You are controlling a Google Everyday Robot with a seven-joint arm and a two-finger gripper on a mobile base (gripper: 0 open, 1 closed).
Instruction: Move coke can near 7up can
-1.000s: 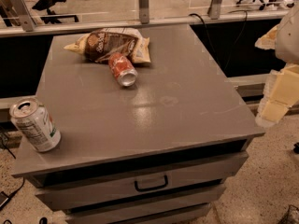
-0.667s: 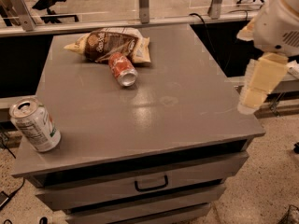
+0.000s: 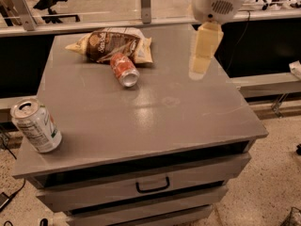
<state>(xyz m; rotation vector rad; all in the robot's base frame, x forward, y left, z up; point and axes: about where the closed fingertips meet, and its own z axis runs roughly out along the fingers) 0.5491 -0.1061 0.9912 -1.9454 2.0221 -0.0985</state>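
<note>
Hanging above the right rear part of the grey table, the gripper points downward from a rounded white arm housing at the top of the view. It is a pale cream shape seen against the tabletop, and whether it is released or clenched cannot be told. It is well apart from both cans, off to the right of the coke can.

The coke can lies on its side in the rear middle of the table, its silver end turned toward the front (the red body points back toward the bag). Its rear end touches or slightly overlaps the brown and yellow chip bag, which lies flat just behind it.

The 7up can stands at the front left corner of the table, close to the edge, leaning a little in this view, with its silver top and opening visible. The 2 cans are well apart, with bare tabletop between them.

Below the tabletop, 1 drawer front carries a dark handle. Behind the table stands a metal post.
</note>
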